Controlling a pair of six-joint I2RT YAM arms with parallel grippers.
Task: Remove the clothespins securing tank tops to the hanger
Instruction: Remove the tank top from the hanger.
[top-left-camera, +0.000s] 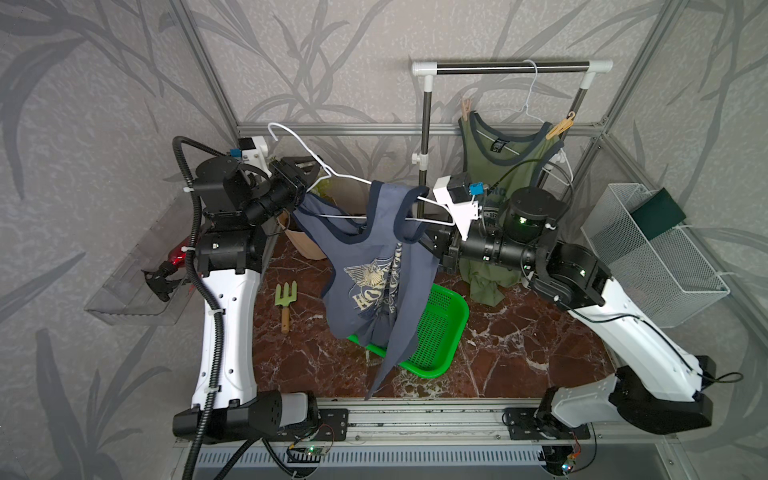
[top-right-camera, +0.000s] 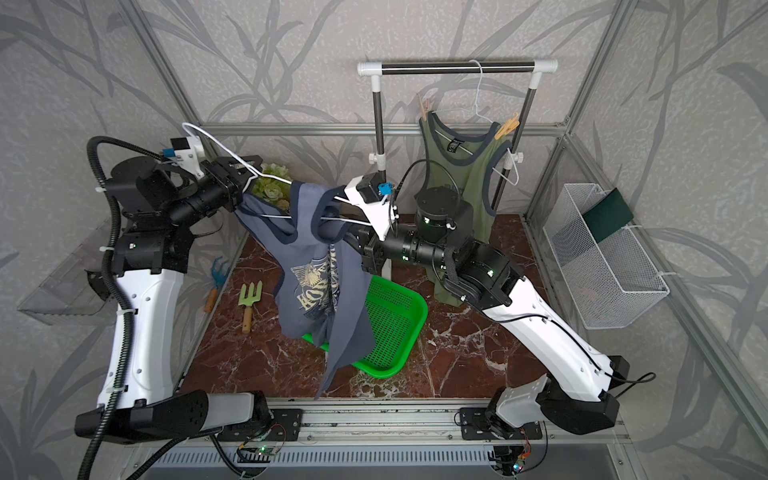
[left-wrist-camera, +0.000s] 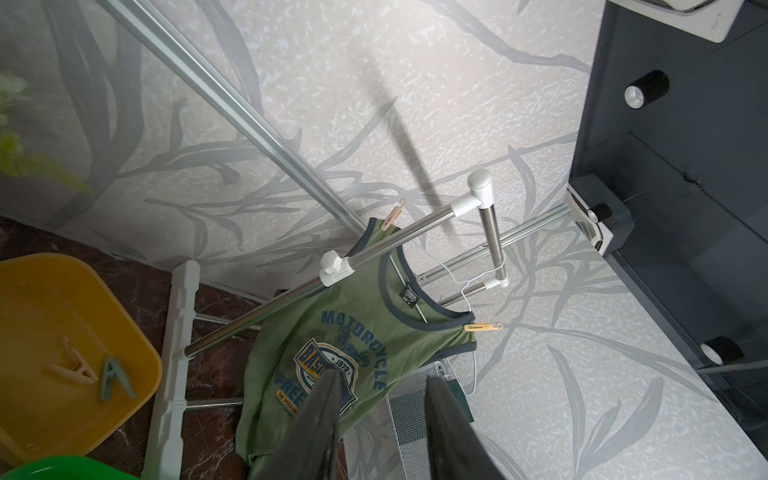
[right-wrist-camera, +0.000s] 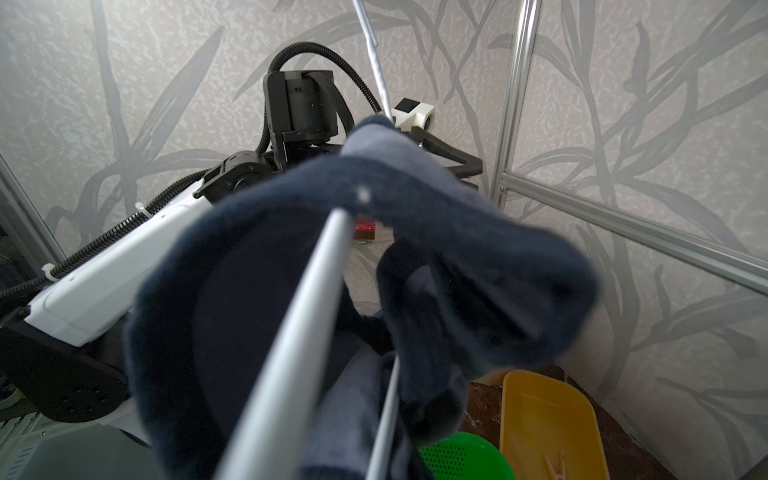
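Hiding behind blue tank top (top-left-camera: 374, 270), right gripper (top-right-camera: 360, 246) shows no fingertips in any view. It is closed on end of hanger (right-wrist-camera: 293, 332), whose wires run out from it in wrist view. Blue top blurred there, draped over hanger.

Left gripper (left-wrist-camera: 382, 380): fingers (left-wrist-camera: 328, 415) partly apart, green tank top (left-wrist-camera: 332, 332) visible through gap. Hanger neck crosses it in both top views, contact unclear.

Green top hangs on rack (top-left-camera: 511, 66), clothespins (top-left-camera: 466, 109) on both shoulders. Loose pins (left-wrist-camera: 72, 365) in yellow tray (left-wrist-camera: 62, 291).

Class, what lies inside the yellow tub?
Loose clothespins: pale tan ones and a grey-green one. Part of the tub runs out of frame, so more may lie unseen.
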